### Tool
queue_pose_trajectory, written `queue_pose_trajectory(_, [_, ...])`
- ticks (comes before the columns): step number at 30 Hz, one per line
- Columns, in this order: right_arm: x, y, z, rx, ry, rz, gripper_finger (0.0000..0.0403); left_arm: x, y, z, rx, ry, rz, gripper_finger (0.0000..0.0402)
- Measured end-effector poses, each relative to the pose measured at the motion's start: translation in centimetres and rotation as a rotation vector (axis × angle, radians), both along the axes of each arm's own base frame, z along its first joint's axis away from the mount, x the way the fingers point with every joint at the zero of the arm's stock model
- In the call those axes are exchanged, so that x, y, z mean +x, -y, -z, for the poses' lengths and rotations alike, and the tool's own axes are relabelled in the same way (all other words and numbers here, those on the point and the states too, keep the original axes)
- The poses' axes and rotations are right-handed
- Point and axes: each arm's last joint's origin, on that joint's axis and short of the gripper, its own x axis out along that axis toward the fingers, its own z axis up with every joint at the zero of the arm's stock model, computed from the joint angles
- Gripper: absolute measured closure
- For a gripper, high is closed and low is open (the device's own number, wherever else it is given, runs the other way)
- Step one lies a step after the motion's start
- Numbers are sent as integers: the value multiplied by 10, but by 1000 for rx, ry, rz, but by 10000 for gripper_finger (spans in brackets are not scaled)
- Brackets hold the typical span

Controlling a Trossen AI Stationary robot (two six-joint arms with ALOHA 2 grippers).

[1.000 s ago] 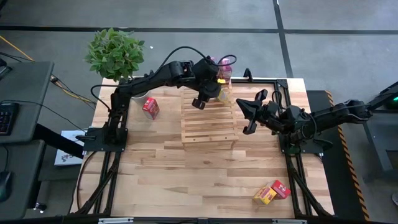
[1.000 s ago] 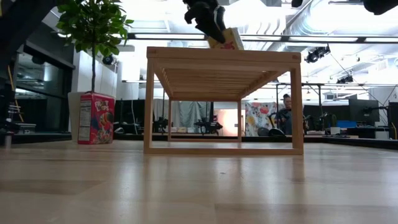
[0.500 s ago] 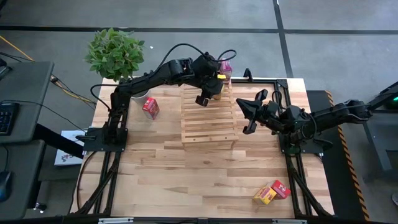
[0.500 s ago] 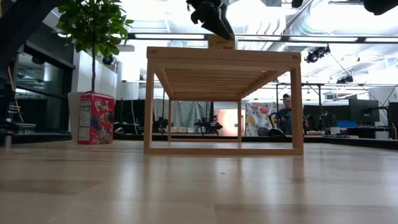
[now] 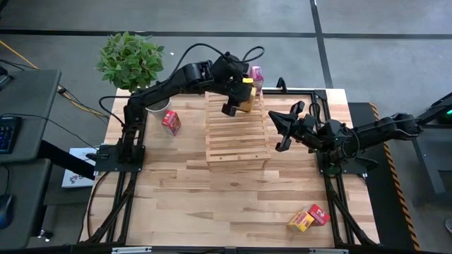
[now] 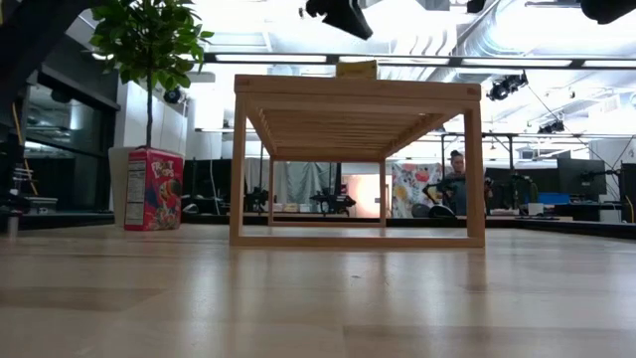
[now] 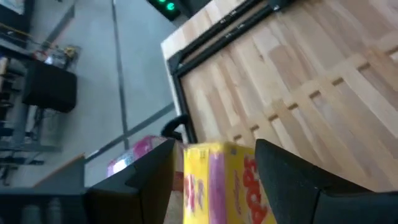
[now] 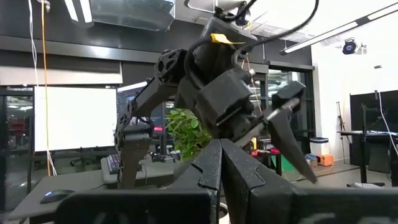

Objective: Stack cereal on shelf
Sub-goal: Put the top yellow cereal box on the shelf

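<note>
A yellow cereal box (image 5: 248, 104) stands on the far right part of the slatted wooden shelf (image 5: 237, 144). In the low view only its top (image 6: 356, 68) shows above the shelf's front rail. My left gripper (image 5: 239, 104) is open just above it (image 6: 343, 18). Its fingers flank the box (image 7: 217, 183) without touching. A pink box (image 5: 256, 73) stands just behind the yellow one. My right gripper (image 5: 275, 125) is shut and empty, right of the shelf.
A red box (image 5: 171, 122) stands upright on the table left of the shelf. A yellow box (image 5: 301, 223) and a red box (image 5: 319, 214) lie together near the table's near right corner. A potted plant (image 5: 131, 60) stands at the far left corner.
My left gripper has carried the tilted yellow box toward the far edge and set it upright on the shelf top. It has then let go and risen clear of the box. My right arm has kept still.
</note>
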Motion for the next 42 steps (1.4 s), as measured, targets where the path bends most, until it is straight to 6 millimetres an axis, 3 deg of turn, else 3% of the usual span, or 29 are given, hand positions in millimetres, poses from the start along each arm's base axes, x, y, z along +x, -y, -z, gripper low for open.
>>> queue_pose_trajectory(5, [1,1,3,1,-31,14,402,-17,4,-21,14,49,-32,192])
queue_pose_trajectory(9, [3,6,9,29,-106,93,390,-49,0,-50,-117,162,-54,192])
queue_pose_trajectory(13, [8,19,22,78,-219,159,331,-87,-19,-65,-394,205,-28,192])
queue_pose_trajectory(16, [9,33,30,132,-275,166,265,-104,-34,-62,-568,201,17,194])
queue_pose_trajectory(21, [9,61,43,224,-348,154,153,-116,-45,-36,-643,184,49,205])
queue_pose_trajectory(25, [11,80,51,240,-393,109,107,-117,-48,-2,-623,217,45,217])
queue_pose_trajectory(35, [25,93,66,137,-478,94,97,-141,-44,56,-498,584,11,231])
queue_pose_trajectory(42, [47,101,64,84,-588,140,97,-143,-44,92,-508,665,-28,232])
